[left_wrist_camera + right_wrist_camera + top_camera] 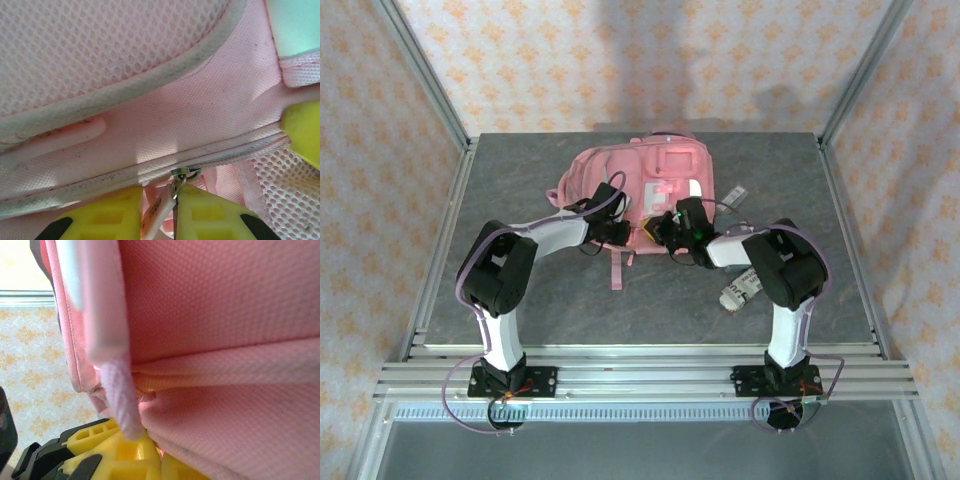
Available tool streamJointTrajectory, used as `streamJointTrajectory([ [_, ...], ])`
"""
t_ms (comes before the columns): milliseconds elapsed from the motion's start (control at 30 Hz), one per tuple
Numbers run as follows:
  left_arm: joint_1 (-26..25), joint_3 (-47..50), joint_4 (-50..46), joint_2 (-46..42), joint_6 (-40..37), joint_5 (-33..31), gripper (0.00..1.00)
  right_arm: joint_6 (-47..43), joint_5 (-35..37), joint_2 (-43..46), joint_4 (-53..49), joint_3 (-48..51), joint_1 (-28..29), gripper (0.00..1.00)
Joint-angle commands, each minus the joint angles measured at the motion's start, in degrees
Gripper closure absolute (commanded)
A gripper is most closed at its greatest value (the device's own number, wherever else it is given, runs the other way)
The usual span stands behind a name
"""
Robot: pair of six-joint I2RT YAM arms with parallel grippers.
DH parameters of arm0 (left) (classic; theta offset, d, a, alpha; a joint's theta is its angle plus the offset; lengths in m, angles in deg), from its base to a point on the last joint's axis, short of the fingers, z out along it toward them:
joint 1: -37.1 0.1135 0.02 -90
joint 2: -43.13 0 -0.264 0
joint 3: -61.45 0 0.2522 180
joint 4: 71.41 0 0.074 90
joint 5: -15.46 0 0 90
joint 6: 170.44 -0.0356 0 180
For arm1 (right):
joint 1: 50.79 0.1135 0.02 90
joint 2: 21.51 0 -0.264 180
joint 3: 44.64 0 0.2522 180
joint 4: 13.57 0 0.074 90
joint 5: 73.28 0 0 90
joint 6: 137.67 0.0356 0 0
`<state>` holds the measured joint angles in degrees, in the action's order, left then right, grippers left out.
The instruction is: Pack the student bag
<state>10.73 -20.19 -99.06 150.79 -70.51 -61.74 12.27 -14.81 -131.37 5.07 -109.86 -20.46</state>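
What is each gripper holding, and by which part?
The left gripper pinches the student bag's zipper pull by its tab; the right gripper is shut, apparently on the bag's pink fabric.

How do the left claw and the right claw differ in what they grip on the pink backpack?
The left claw grips the pink zipper pull tab under its metal slider; the right claw is shut on a fold of the pink fabric backpack. The left claw meets the bag's near edge from the left, the right claw from the right. Both have yellow fingers.
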Motion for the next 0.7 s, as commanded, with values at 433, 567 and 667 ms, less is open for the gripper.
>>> streamJointTrajectory([
  [433, 0.91, 0.24, -2.39, -0.97, 3.59, -12.47, 1.00, -0.04, 1.67, -1.29, -8.91, 1.01, -1.05, 1.00],
  [567, 4.19, 4.11, -5.42, -5.42, 7.78, -18.78, 1.00, -0.44, 2.25, -0.99, -9.55, 1.19, -1.89, 1.00],
  [667, 6.03, 7.16, -5.69, -9.11, 9.70, -22.58, 1.00, -0.61, 2.36, -1.27, -9.91, 0.93, -2.11, 1.00],
])
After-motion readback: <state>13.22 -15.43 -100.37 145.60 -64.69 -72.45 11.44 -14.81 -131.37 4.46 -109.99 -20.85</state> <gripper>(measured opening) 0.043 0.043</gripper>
